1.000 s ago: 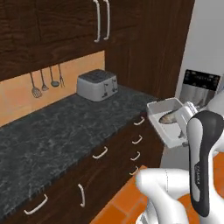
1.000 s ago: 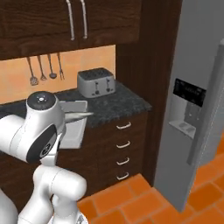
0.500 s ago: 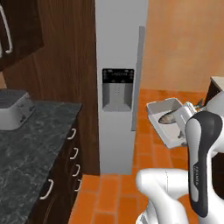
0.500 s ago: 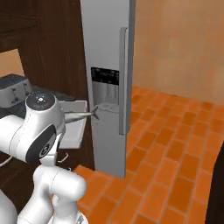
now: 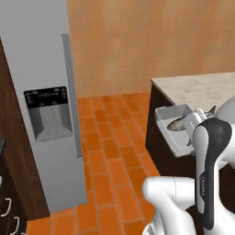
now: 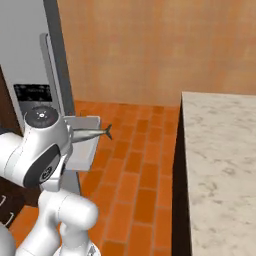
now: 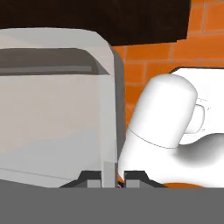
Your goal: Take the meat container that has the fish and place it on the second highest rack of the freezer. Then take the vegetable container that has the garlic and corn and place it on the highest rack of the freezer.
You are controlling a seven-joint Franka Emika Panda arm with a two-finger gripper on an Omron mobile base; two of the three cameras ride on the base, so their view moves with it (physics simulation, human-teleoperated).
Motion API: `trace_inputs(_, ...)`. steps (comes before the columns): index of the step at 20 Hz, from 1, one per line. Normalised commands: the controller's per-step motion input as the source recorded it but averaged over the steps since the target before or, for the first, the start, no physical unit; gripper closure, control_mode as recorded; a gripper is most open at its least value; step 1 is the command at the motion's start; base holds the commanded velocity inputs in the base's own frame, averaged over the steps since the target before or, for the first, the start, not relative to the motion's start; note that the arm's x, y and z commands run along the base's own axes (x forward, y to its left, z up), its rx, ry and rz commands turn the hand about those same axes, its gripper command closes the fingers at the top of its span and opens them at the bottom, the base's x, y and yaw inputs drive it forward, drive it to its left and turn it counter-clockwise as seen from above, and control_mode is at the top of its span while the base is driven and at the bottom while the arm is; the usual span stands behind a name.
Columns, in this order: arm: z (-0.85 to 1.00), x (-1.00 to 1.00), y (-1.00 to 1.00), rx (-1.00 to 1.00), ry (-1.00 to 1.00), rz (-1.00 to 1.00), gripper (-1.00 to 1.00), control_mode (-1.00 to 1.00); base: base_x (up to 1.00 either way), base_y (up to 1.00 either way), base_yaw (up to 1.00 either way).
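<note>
One grey meat container (image 5: pixel 173 131) rides high in the air here, and the pincer (image 7: pixel 114 178) has it, jaws pinched narrow on the tray's thin wall right at the bottom of the hand view. There's the fish (image 5: pixel 181 123), slender and grey-brown, lying inside the tray with its tail poking past the rim. From the right base view the same tray (image 6: pixel 82 145) hangs just beyond the arm's white shoulder, fish tail (image 6: pixel 102 132) sticking out over the orange brick floor (image 6: pixel 135 165). The freezer (image 5: pixel 43 105) stands to the left, door open, dispenser panel (image 5: pixel 48 112) facing us, well apart from the container. A pale stone bench (image 6: pixel 220 165) sits off to the right.
</note>
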Motion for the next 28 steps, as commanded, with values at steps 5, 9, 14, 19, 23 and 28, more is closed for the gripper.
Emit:
trace_inputs(5,0.00,0.00,0.00,0.00,0.00,0.00,1.00,1.00,0.97,-0.63,-0.04)
trace_inputs(9,0.00,0.00,0.00,0.00,0.00,0.00,1.00,1.00,1.00,-0.26,0.11)
trace_inputs(14,0.00,0.00,0.00,0.00,0.00,0.00,1.00,1.00,1.00,-0.38,0.14)
trace_inputs(19,0.00,0.00,0.00,0.00,0.00,0.00,1.00,1.00,1.00,-0.44,0.14)
trace_inputs(23,0.00,0.00,0.00,0.00,0.00,0.00,1.00,1.00,1.00,-0.15,0.15)
trace_inputs(28,0.00,0.00,0.00,0.00,0.00,0.00,1.00,1.00,1.00,0.00,0.17)
